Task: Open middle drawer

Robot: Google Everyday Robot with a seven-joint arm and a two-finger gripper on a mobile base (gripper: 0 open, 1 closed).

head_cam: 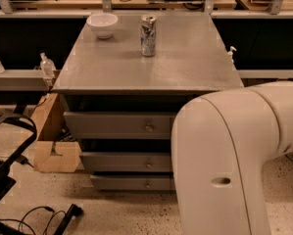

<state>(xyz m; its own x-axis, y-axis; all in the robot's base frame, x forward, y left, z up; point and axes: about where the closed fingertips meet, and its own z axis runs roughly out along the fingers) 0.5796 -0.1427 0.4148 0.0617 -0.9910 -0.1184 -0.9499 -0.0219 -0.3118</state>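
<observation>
While hunting for the pincer, can't spot it anywhere, so can't tell whether spread or pressed together; presumably out of frame somewhere past the bulky cream-white arm link (224,155) hogging the lower right. As for the flat grey middle drawer (116,161): looks shut, second of three under the grey counter (185,58), lying long-ways left to right, with its small round brass knob (148,164) just left of that arm link. Probably calls for a pull outward on the drawer. Up top, white bowl (102,24) and tall drink can (148,29), well clear. Brown cardboard box (53,151) at left, off the pull path.
</observation>
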